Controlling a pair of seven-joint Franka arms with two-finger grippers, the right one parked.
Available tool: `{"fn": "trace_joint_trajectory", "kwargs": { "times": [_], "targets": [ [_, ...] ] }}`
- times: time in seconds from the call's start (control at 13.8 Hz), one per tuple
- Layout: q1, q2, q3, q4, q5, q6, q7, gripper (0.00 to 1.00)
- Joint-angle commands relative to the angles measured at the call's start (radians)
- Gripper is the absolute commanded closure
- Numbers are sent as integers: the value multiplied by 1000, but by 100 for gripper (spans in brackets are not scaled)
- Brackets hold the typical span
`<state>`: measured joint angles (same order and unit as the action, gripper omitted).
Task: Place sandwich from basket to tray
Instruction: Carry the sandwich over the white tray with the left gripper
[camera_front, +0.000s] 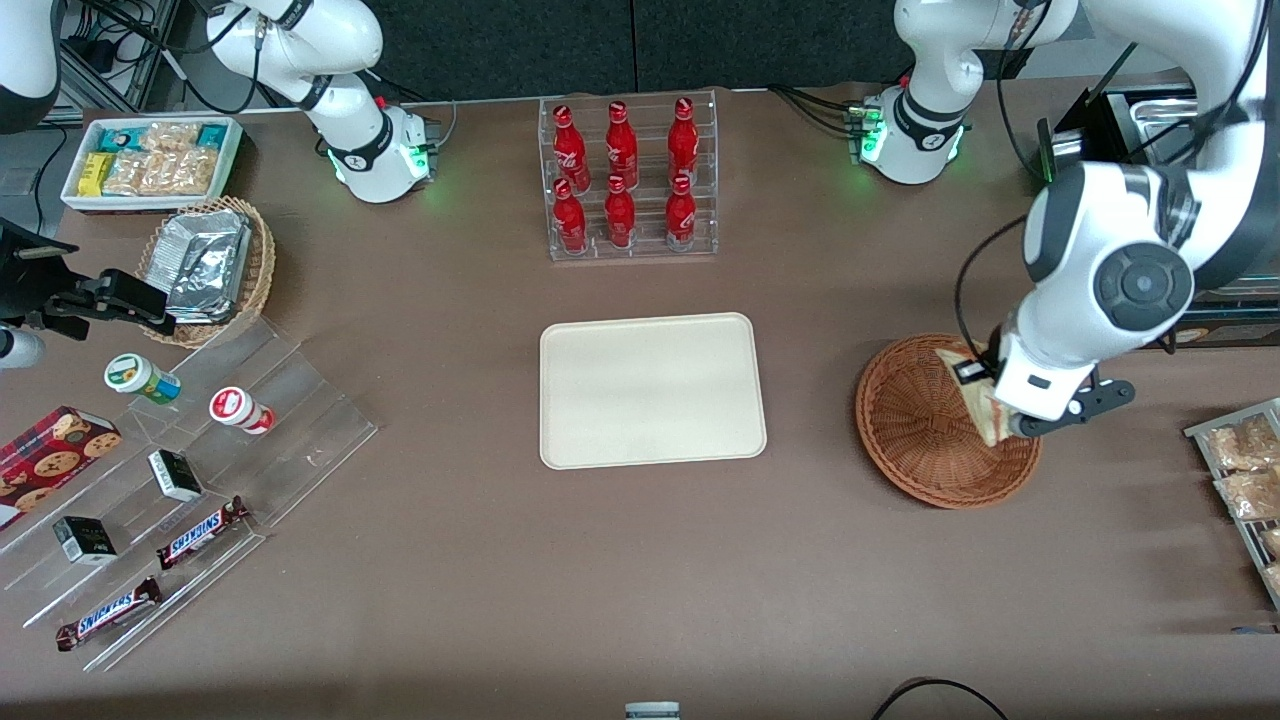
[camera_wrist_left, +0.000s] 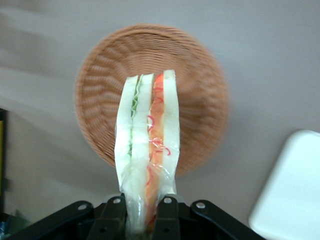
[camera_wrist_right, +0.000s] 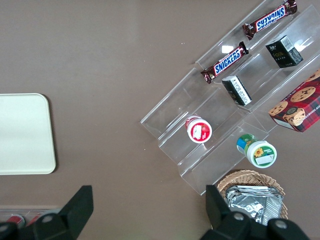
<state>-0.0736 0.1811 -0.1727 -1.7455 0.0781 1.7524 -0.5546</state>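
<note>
**Sandwich clamped above the basket, tray apart**

The gripper (camera_wrist_left: 145, 215) hangs over the basket (camera_front: 915, 425), its fingers (camera_wrist_left: 114, 212) pinched on one end of the wrapped sandwich (camera_wrist_left: 148, 145). In the wrist view the wedge stands clear of the basket's weave and rim. The tray (camera_front: 652, 389) lies flat toward the table's middle, well apart from the basket, with bare brown table (camera_front: 810, 400) between their edges.

My gripper (camera_wrist_left: 141, 212), gripping the sandwich (camera_wrist_left: 148, 150) above the basket (camera_front: 925, 440), has open table to the tray (camera_front: 652, 390).
</note>
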Motion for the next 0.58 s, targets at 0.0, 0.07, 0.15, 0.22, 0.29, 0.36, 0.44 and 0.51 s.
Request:
{"fn": "trace_joint_trajectory", "kwargs": {
  "times": [0.0, 0.07, 0.15, 0.22, 0.29, 0.36, 0.44, 0.51],
  "targets": [
    [-5, 38, -72, 95, -82, -34, -10, 100],
    [-8, 52, -117, 121, -84, -36, -14, 100],
    [-11, 66, -149, 138, -83, -34, -33, 100],
    [-15, 83, -178, 149, -81, -27, -56, 100],
    [-43, 103, -201, 159, -75, -2, -85, 100],
    [-84, 122, -203, 161, -70, 31, -128, 100],
    [-133, 145, -202, 161, -64, 65, -167, 100],
    [-184, 173, -200, 162, -60, 106, -212, 100]
  ]
}}
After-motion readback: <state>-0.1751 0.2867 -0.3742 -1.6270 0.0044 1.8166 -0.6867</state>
